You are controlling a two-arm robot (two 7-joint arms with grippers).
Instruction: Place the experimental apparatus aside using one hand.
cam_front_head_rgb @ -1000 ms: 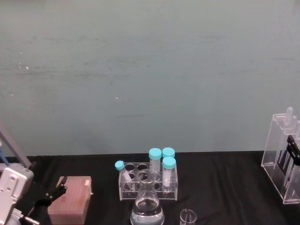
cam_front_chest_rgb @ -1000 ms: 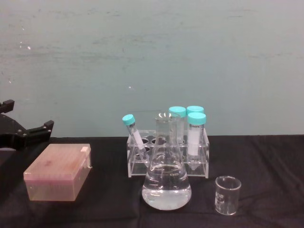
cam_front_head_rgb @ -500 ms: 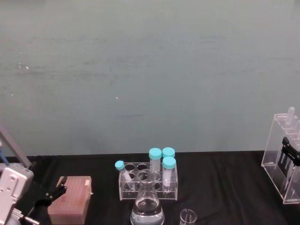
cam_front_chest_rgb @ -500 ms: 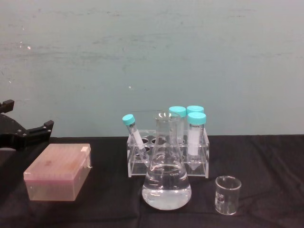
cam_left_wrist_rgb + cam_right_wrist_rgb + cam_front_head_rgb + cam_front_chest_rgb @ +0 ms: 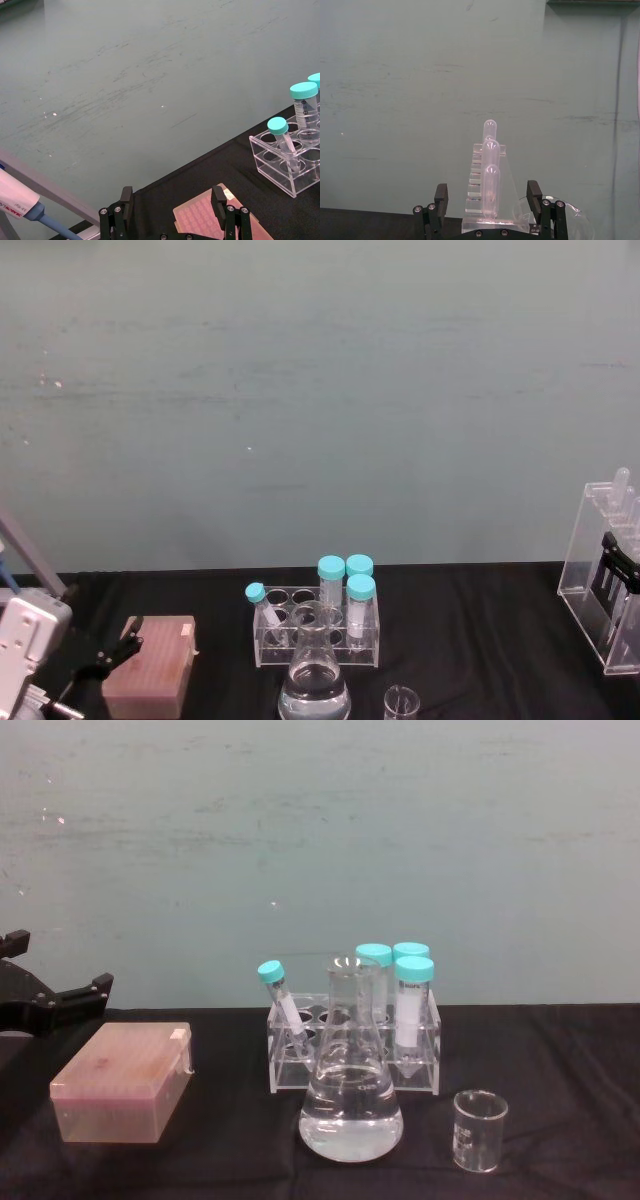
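Right gripper (image 5: 487,187) at the pipette rack (image 5: 585,570), jaws spread wide, at the far right of the table (image 5: 560,1100).

The clear rack stands upright near the table's right edge with its long pipettes (image 5: 490,150) standing in it. In the right wrist view it sits between the two black fingers (image 5: 440,196), which stand well apart; whether either finger touches its wall cannot be told. The flask (image 5: 351,1105), partly full of clear liquid, stands at the front middle of the table. The small beaker (image 5: 479,1130) is just to its right, apart from it. Both are well apart from the pipette rack. Behind the flask is a tube rack (image 5: 425,1065) holding four teal-capped tubes (image 5: 413,995), one of them tilted. The left gripper (image 5: 172,192) hangs at the left by a pink box (image 5: 125,1080), its jaws also wide and holding nothing.
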